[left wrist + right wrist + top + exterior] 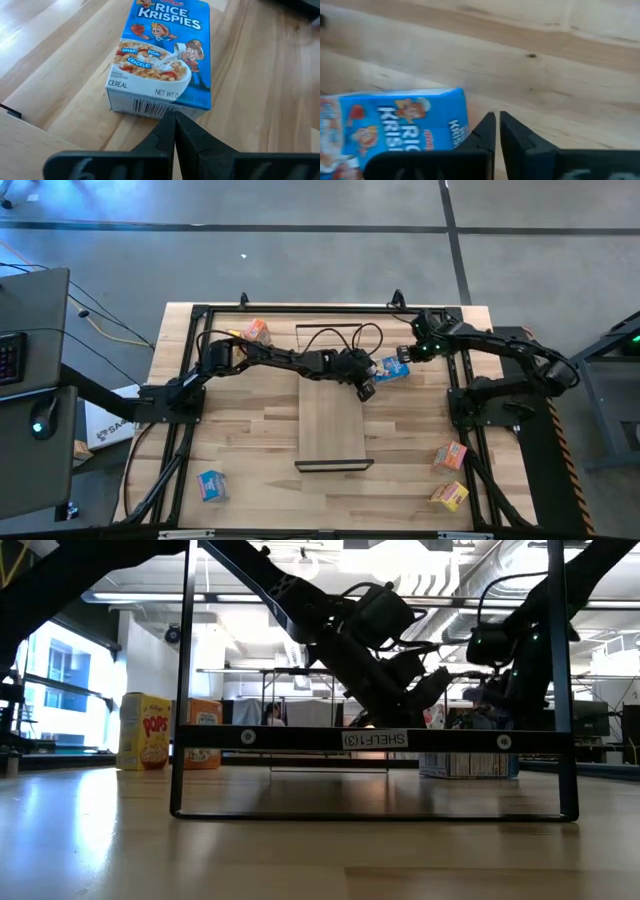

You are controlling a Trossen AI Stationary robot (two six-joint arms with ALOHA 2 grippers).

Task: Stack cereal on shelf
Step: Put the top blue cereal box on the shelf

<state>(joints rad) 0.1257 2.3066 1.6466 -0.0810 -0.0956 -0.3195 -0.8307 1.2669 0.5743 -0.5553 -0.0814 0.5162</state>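
Shut left hand [175, 122] points at blue cereal box [162, 55] lying flat.

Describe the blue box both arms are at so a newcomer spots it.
Find the shelf mid-table in the high view. Off its far right corner, between the left gripper and right gripper, lies the Rice Krispies box. The other blue box sits alone at the near left.

Blue Rice Krispies box [161, 57] printed with white lettering, cartoon figures, a bowl of pale cereal with red berries, and a white barcode panel. Second blue box [212, 485]. Orange-pink boxes [258, 331] and [451, 456]. Yellow box [450, 496]; another yellow box with red "POPS" lettering [143, 731]. Pale wood shelf [333, 420], black frame. Pale, striped butcher-block table [250, 430]. Black left gripper [175, 131] and black right gripper [498, 131].
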